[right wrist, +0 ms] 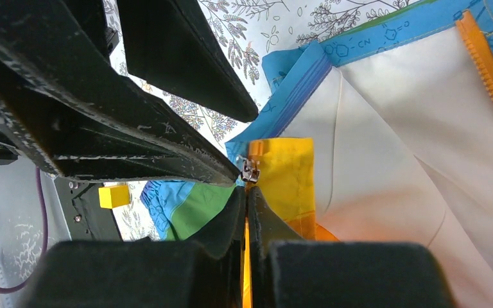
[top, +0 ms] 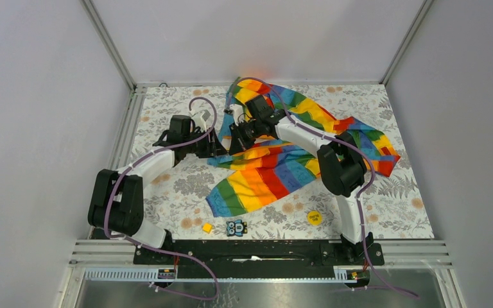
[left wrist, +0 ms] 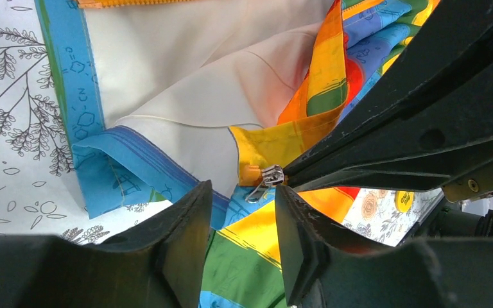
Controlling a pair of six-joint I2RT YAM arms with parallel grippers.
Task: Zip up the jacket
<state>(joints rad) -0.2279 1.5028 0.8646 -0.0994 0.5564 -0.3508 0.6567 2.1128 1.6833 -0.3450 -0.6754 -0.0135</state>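
Two grippers at the zip: the left gripper (left wrist: 242,218) and right gripper (right wrist: 247,204) meet almost tip to tip at the zipper slider (left wrist: 271,174).
Left gripper: its jaws stand part-way apart with nothing between the pads. The slider and its dangling pull tab (left wrist: 255,192) sit just beyond its fingertips, in line with the gap.
Right gripper: its jaws are pressed together on the orange-yellow edge of the jacket (top: 276,174), right under the slider.
Jacket: it lies open on the floral table cover (top: 180,186), white lining (left wrist: 186,77) up, ahead of both tools. The other zipper strip (right wrist: 488,70) lies well apart, off to the right gripper's side.
Risk one: the left pads may close on cloth or on the right gripper's tip instead of the small tab, since all three crowd together.
Risk two: the other tooth row is far off, so pulling now would probably run the slider along one side only.
Risk three: the soft cloth could bunch under the slider if the right grip slips.
In the way: the right gripper's fingers hem in the slider, and a blue hem fold (left wrist: 112,173) lies just beside the left gripper.
Nearby: a yellow cube (top: 207,227), a printed card (top: 236,228) and a yellow disc (top: 314,217) sit behind both tools, well apart from the zip.
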